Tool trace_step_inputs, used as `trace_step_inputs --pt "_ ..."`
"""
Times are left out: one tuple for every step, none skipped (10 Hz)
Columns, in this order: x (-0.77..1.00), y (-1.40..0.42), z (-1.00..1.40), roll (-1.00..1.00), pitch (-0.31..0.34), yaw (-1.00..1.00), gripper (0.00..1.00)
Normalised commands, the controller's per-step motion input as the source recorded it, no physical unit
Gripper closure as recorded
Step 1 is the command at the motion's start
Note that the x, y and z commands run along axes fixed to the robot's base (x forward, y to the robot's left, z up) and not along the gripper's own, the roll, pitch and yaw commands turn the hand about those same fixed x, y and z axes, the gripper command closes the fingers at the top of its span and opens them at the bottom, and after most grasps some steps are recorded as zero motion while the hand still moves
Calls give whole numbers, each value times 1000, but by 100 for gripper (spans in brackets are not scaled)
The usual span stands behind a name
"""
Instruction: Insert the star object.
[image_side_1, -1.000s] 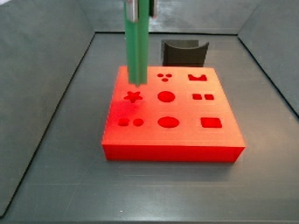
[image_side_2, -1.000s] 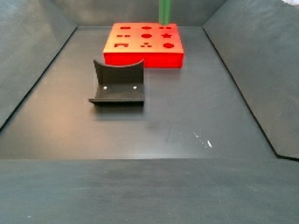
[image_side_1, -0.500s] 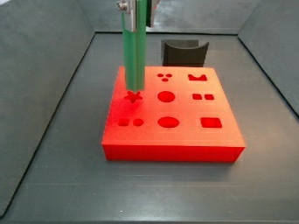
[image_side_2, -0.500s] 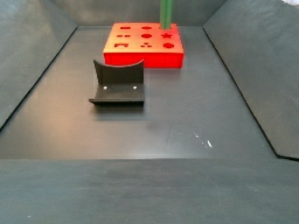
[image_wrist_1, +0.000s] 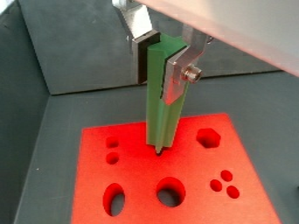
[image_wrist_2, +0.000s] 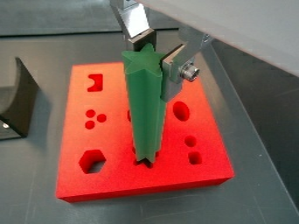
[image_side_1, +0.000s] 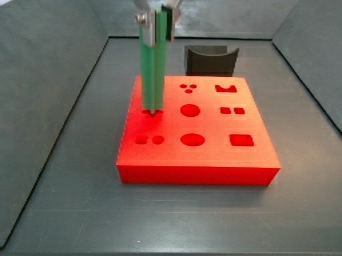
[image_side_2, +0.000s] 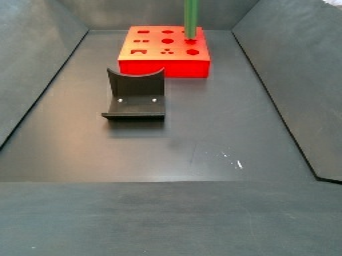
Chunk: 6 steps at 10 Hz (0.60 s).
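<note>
A dark grey desk (image_side_2: 187, 150) with tall grey walls around it holds a flat red block with shaped holes (image_side_1: 198, 140), and a small dark grey curved block (image_side_2: 135, 95) sits behind it in a side view. The long green star bar (image_wrist_2: 145, 114) stands straight up, its long side going up and down, with its bottom end at the red block's top. The pincer (image_wrist_1: 162, 54) is above the red block and squeezes the bar's top between its silver fingers (image_wrist_1: 181, 70).
</note>
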Motion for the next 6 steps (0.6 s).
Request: trace_step_inputs --pt "0 0 -291 159 0 40 100" --pt "-6 0 -271 196 0 20 100" --pt "-37 0 -106 151 0 0 100" --pt "80 -69 -103 173 17 17 100" --pt "166 -109 -120 147 6 37 100" --pt "283 -40 -183 49 0 0 100"
